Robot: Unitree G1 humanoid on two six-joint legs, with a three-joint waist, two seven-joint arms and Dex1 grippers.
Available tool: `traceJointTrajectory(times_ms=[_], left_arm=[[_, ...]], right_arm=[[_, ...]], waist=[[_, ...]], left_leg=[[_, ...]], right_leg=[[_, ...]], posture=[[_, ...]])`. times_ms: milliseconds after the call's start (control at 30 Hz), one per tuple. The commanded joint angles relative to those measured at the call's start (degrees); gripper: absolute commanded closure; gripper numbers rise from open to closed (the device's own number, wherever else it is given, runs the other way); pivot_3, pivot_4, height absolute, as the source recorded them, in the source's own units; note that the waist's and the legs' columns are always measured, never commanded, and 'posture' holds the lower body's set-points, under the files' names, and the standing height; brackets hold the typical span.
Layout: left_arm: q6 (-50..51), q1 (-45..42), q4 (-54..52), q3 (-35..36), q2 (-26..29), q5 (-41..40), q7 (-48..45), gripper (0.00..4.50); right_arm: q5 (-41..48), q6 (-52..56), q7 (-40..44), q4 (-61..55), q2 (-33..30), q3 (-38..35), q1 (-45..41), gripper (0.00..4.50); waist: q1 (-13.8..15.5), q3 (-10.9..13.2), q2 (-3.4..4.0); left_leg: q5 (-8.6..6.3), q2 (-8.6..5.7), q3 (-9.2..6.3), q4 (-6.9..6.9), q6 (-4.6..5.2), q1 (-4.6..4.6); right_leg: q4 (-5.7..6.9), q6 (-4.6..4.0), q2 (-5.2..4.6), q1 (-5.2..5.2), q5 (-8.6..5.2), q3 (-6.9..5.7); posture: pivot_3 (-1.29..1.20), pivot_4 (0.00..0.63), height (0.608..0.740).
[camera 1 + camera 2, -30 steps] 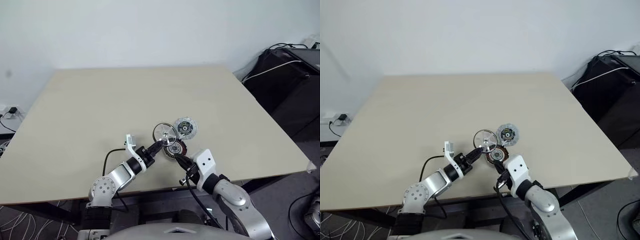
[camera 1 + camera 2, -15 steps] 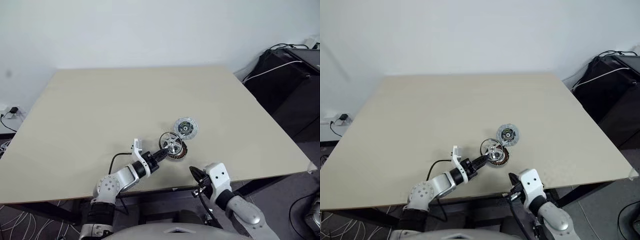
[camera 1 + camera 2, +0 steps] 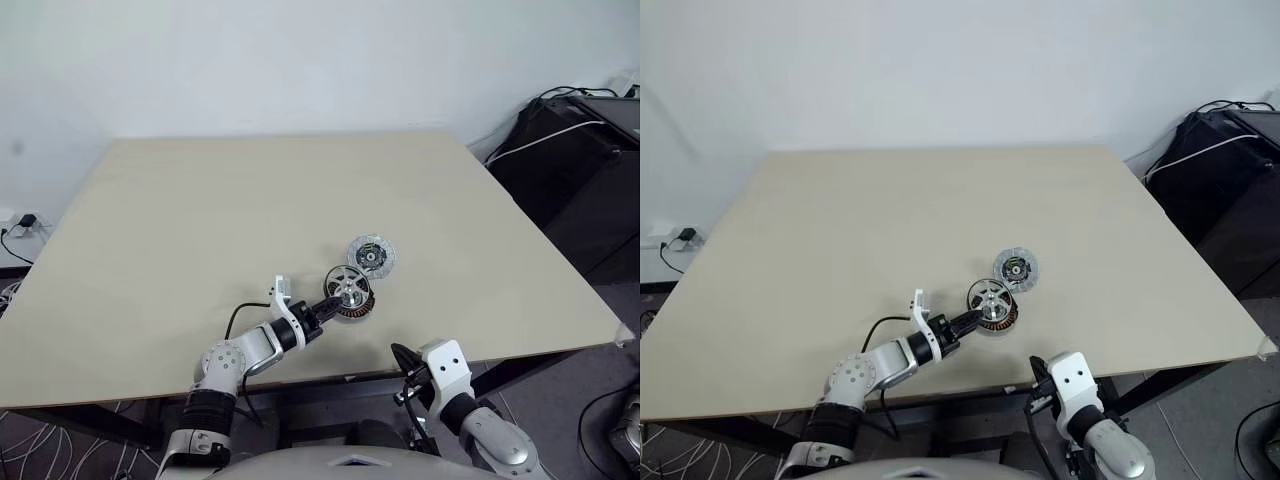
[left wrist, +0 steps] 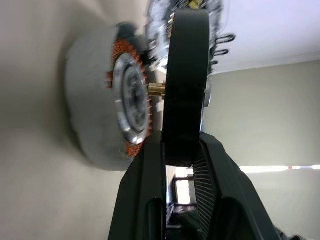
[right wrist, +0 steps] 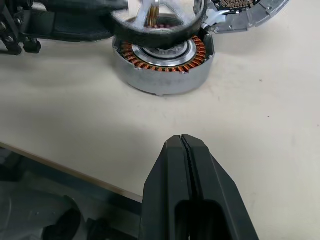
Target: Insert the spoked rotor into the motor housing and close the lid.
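Spoked rotor (image 3: 347, 289) held by its dark rim, tilted just above the motor housing (image 5: 162, 60), brass hub shaft aimed at the housing's silvery centre, not yet seated. Copper windings in the housing exposed. Left pincer (image 4: 181, 150) clamped narrowly on the rotor's rim. Lid (image 3: 371, 256) flat on the table (image 3: 200, 220), just beyond the housing, dark centre up. Right pincer (image 5: 183, 145) fully closed, empty, near the table's front edge, apart from the housing. White wall behind; dark equipment and cables at right.
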Motion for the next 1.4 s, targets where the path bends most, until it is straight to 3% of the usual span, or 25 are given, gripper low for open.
traceJointTrajectory(times_ms=[33, 500, 933, 1400], left_arm=[[-0.74, -2.65, 0.92, -1.37, -7.72, 0.61, -1.67, 4.08], [-1.97, -4.40, 4.35, -1.50, -8.31, 2.33, -2.10, 4.08], [0.26, -2.94, 0.15, -1.00, -6.28, 1.16, 0.14, 0.01], [2.79, 0.75, -12.00, 4.45, -1.36, -1.23, 3.94, 0.01]], right_arm=[[0.05, -1.21, -0.62, -1.50, 0.29, -1.23, -0.24, 4.50], [0.20, 2.76, -1.57, -6.25, 0.27, -1.17, -0.88, 4.50], [0.49, 4.07, -0.86, -5.81, 0.14, -0.99, -2.79, 4.50], [0.59, 1.21, 1.75, -0.63, 0.02, -0.42, -5.86, 4.50]], waist=[[0.00, 0.00, 0.00], [0.03, -0.01, 0.03], [0.05, -0.05, 0.03], [-0.67, 0.07, -0.03]], left_leg=[[0.00, 0.00, 0.00, 0.00, 0.00, 0.00], [0.00, 0.00, -0.01, 0.00, 0.00, 0.00], [-0.01, -0.04, 0.00, 0.02, 0.00, 0.15], [0.00, -0.02, -0.03, -0.08, -0.01, 0.11]], right_leg=[[0.00, 0.00, 0.00, 0.00, 0.00, 0.00], [0.01, 0.00, -0.03, 0.00, 0.00, 0.00], [0.00, 0.34, -0.18, 0.16, 0.15, -0.08], [-0.10, 0.04, -0.17, -0.11, 0.30, -0.19]], posture=[[0.00, 0.000, 0.740], [0.00, 0.000, 0.740], [0.00, 0.000, 0.740], [0.00, 0.000, 0.740]])
